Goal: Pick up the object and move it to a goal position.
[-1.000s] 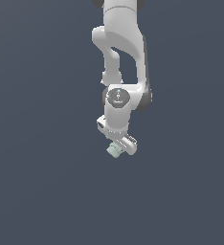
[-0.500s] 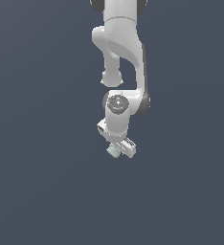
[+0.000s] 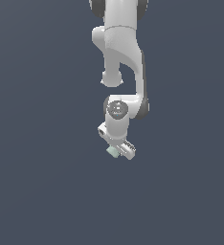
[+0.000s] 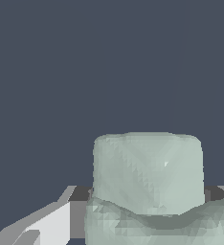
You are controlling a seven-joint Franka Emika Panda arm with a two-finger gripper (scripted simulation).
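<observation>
The object (image 3: 112, 151) is a small pale mint-green block, seen in the exterior view at the tip of the white arm, just under the hand. My gripper (image 3: 117, 151) is shut on it and holds it in the air. In the wrist view the block (image 4: 147, 177) fills the lower middle, with a faint seam across it, sitting between the grey-white fingers (image 4: 47, 225). Only part of one finger shows there; the other is mostly hidden by the block.
The white arm (image 3: 121, 57) hangs down from the top of the exterior view. Behind everything is a plain dark blue-grey background. No goal marker shows.
The arm has drawn back with the block still in the gripper: the hand and block have stayed nearly in place in the exterior view, and the wrist has turned a little.
</observation>
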